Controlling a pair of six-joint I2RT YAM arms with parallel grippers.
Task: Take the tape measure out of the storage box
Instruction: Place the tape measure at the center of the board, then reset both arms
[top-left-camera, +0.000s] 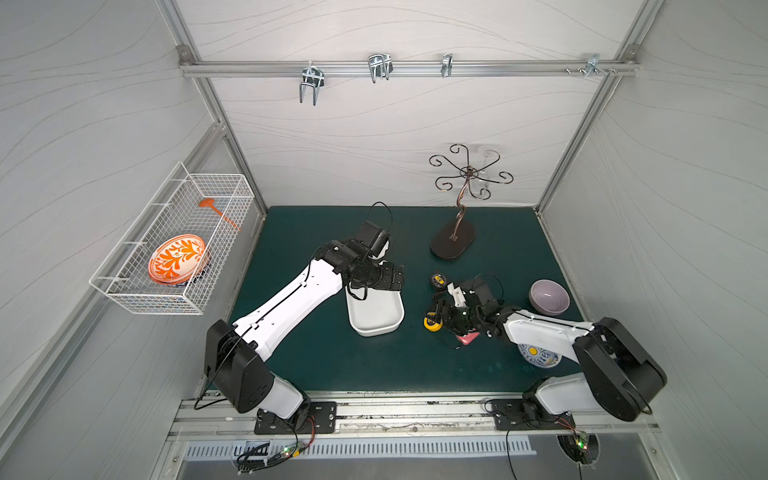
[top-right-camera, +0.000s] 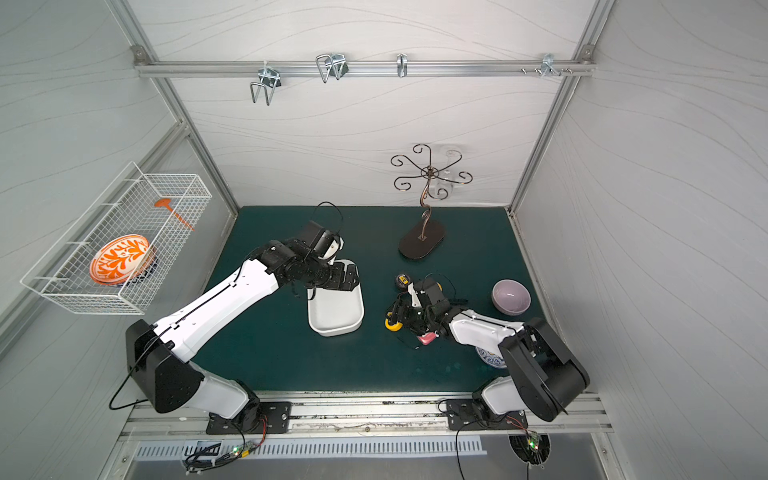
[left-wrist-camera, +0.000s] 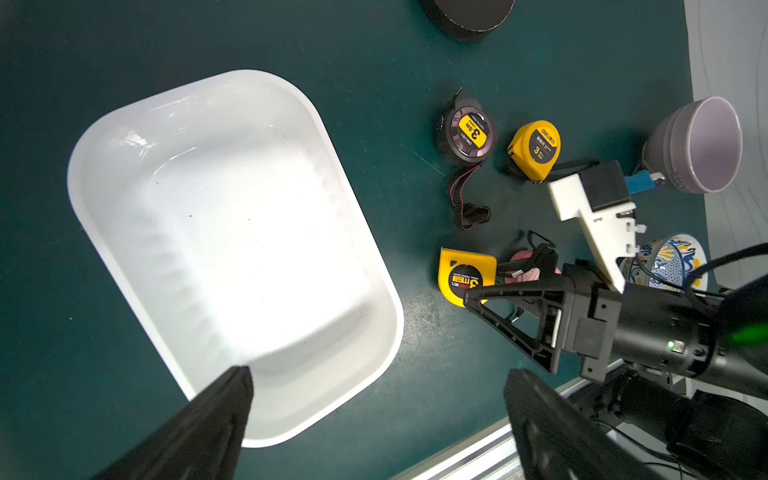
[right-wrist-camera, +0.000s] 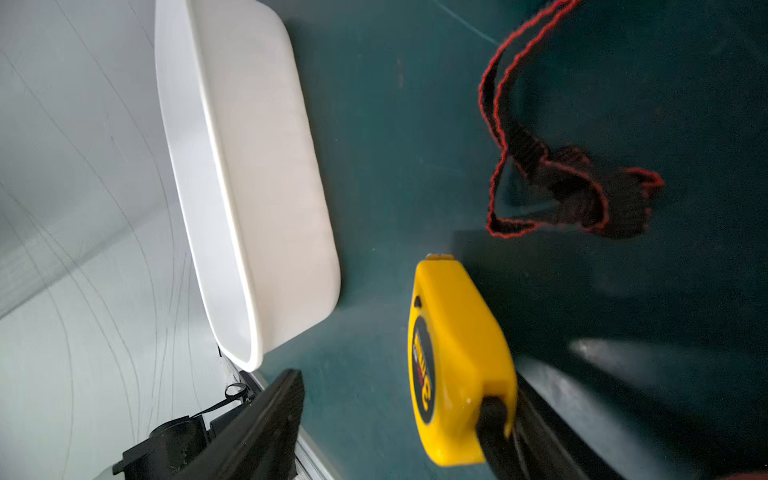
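One "3m" tape measure (left-wrist-camera: 452, 268) sits beside storage box (left-wrist-camera: 116, 166); left pincer (left-wrist-camera: 378, 372), right pincer (right-wrist-camera: 395, 390) apart.

Storage box (left-wrist-camera: 249, 228) open-topped — tape measures (left-wrist-camera: 536, 145) (four) cluster beside.

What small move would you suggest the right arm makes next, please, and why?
Probably lift the right tool straight up and away. Its jaws stand open, the yellow tape measure rests on the mat beside the storage box, and that box looks empty.
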